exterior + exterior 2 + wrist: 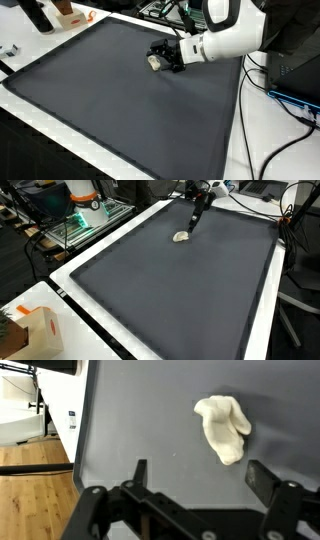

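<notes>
While its fingers (pixel 141 472) stand wide apart, the gripper (pixel 200 468) hangs beside a white lump (pixel 224 426) near an edge of the mat (pixel 170 290).

In an exterior view the jaws hide part of the pale lump (pixel 153 62).

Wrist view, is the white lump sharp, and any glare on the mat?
Wrist view: the white lump is fairly sharp, evenly lit; the gripper close to the lens is dark and soft. In both exterior views the grey mat shows only a dull sheen, no hard glare.
</notes>
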Controlling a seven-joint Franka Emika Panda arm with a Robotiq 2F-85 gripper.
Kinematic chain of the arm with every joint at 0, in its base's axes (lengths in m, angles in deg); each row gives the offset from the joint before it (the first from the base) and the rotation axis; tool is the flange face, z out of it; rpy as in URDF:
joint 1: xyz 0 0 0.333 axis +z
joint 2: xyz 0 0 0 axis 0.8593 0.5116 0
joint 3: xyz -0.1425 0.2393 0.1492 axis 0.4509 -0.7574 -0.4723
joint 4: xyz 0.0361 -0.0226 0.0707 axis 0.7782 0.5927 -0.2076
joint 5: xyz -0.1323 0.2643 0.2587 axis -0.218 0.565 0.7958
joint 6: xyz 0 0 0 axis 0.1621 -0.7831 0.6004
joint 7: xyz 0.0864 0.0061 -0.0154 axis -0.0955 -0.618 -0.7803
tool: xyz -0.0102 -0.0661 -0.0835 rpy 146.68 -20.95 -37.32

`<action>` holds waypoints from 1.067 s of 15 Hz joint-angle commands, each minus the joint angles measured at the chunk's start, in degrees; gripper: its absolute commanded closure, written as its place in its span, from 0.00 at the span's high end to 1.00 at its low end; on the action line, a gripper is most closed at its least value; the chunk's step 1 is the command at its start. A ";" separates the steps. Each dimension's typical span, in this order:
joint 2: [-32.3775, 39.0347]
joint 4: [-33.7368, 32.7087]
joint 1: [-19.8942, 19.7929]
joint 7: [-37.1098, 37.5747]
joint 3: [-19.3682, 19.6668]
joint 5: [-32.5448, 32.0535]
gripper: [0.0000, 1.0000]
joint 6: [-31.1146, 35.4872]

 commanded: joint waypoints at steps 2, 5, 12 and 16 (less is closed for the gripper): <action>-3.79 3.19 -4.35 -1.77 -2.07 3.88 1.00 5.01; -7.97 6.65 -7.55 -3.73 -2.69 8.49 1.00 11.86; -20.68 19.59 -13.97 -11.75 -1.23 22.40 1.00 28.86; -26.99 28.16 -18.70 -22.38 -1.16 35.14 1.00 39.21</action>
